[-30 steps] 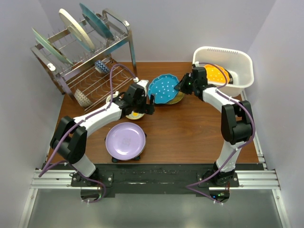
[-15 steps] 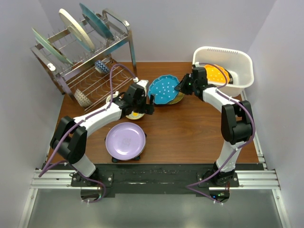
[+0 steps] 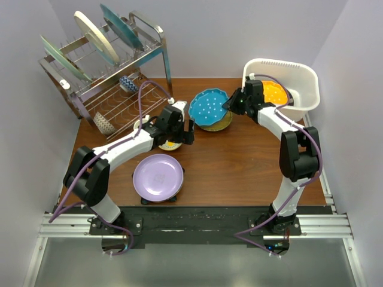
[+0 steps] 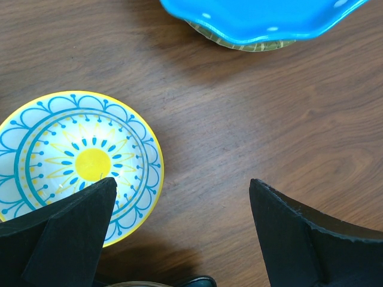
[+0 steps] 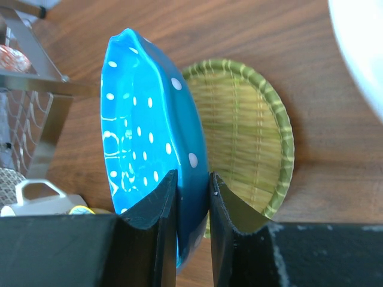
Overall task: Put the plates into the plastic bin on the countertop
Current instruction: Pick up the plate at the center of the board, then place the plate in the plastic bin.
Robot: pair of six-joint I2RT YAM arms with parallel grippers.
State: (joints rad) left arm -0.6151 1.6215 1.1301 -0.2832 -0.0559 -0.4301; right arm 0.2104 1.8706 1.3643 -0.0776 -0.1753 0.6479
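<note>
On the wood-grain countertop (image 3: 239,161) beside the white plastic bin (image 3: 309,84), our right gripper (image 5: 192,179) clamps the blue dotted plate (image 5: 143,137), tilted over the yellow-brown plate (image 5: 245,131); our left gripper (image 4: 182,185) stands with jaws apart.

Centre countertop (image 3: 239,161): blue dotted scalloped plate (image 3: 208,107) tilted, raised over yellow-green woven plate (image 3: 224,124). Far right: orange dotted plate (image 3: 274,93) inside white bin (image 3: 281,63). Near left: lavender plate (image 3: 158,177), flat.
</note>
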